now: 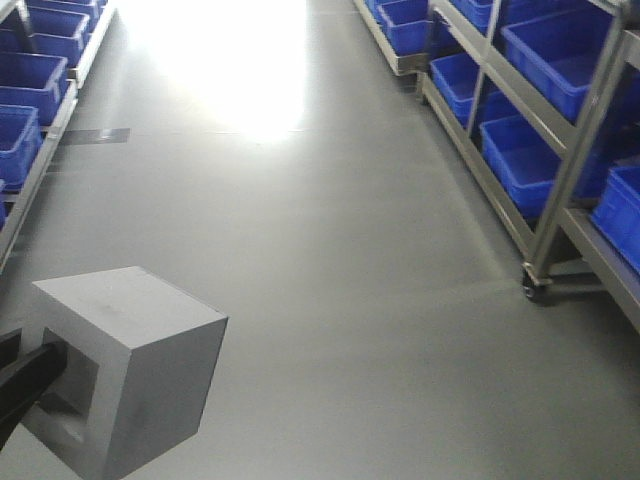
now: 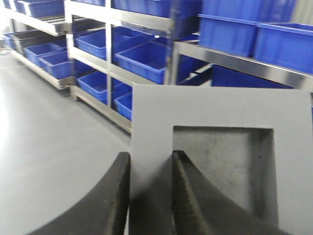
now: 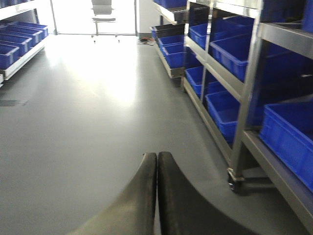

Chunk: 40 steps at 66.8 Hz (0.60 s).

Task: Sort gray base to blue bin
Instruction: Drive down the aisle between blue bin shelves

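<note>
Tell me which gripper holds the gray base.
The left gripper: it clamps one wall of the gray base. The right gripper is shut and empty.

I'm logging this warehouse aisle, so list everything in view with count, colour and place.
matte gray cube-like block with a square recess: one, gray, lower left, held off the floor
bright-blue plastic crates: many, blue, on racks both sides
steel shelving racks: several, silver, lining the aisle
black caster wheel: one, black, under right rack's post
smooth floor: one, gray, glare at far end
office chair: one, greyish, aisle's far end
left fingers: two, black, clamping the block's wall, one inside recess
right fingers: two, black, shut, empty
</note>
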Available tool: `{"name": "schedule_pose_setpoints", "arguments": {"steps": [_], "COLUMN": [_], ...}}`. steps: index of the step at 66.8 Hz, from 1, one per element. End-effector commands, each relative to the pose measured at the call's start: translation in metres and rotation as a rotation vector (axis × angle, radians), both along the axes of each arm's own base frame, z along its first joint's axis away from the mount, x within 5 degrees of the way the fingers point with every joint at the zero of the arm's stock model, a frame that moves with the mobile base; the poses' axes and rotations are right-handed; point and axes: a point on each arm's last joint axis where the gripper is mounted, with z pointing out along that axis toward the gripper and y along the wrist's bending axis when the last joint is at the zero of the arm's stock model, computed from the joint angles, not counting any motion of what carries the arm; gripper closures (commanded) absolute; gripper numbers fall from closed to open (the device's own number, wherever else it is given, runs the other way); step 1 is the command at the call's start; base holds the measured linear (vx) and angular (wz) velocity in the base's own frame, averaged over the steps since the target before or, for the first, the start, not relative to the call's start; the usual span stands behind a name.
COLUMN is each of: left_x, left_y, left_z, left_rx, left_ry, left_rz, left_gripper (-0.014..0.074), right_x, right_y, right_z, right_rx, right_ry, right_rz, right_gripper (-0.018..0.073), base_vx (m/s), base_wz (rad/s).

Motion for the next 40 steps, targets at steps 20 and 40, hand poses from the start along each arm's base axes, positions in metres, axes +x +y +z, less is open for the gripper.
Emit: {"name": "schedule_pose_setpoints", "arguments": {"steps": [20, 40], "left_x": [-0.0027, -0.0027], "left_y": [-0.0045, -0.0045], "left_z": [0.0174, 0.0174], "left_rx": [-0.072, -0.072], "left_ry": [-0.083, -0.083], "left_rz": [-0.056, -0.056], "left_gripper": [0.0603, 0.0603], "right_x": [0.0004, 0.0004], "right_y": [0.0002, 0.0002], "right_z": [0.0056, 0.0057], "right_rx": [-0.021, -0.021], "right_ry": [-0.080, -0.081], "right_rz": [0.003, 0.004], "right_gripper": [0.0564, 0.0564], "base_vx": [0.29, 0.39], "base_wz": [0.20, -0.02]}}
